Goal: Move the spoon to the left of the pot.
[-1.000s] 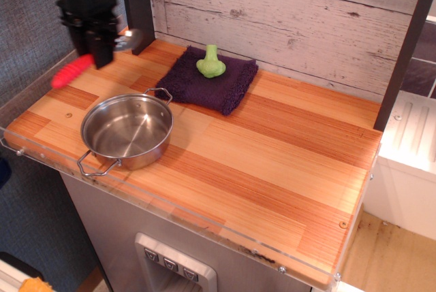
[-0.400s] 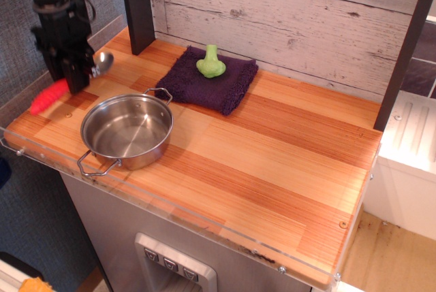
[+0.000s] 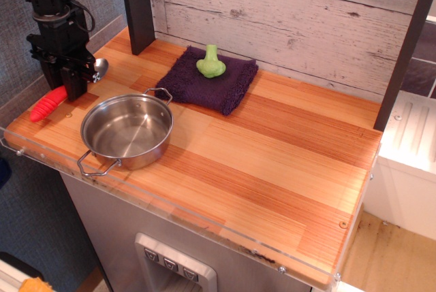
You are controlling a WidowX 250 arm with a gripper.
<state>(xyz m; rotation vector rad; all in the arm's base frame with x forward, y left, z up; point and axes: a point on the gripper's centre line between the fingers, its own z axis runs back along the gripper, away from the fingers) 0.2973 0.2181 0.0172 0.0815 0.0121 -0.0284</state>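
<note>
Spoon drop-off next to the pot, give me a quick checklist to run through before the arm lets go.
1. Spoon is left of the pot: ok.
2. Spoon is clear of the pot rim: ok, a gap shows.
3. Tool is closed on the spoon: ok.
4. Spoon rests on the table: cannot tell; the red handle looks low.
5. Spoon is inside the table's left edge: ok, though close to it.
6. Cloth and green vegetable are out of the way: ok.

Whitewashed plank wall behind a striped wooden countertop, grey textured wall at left.
</note>
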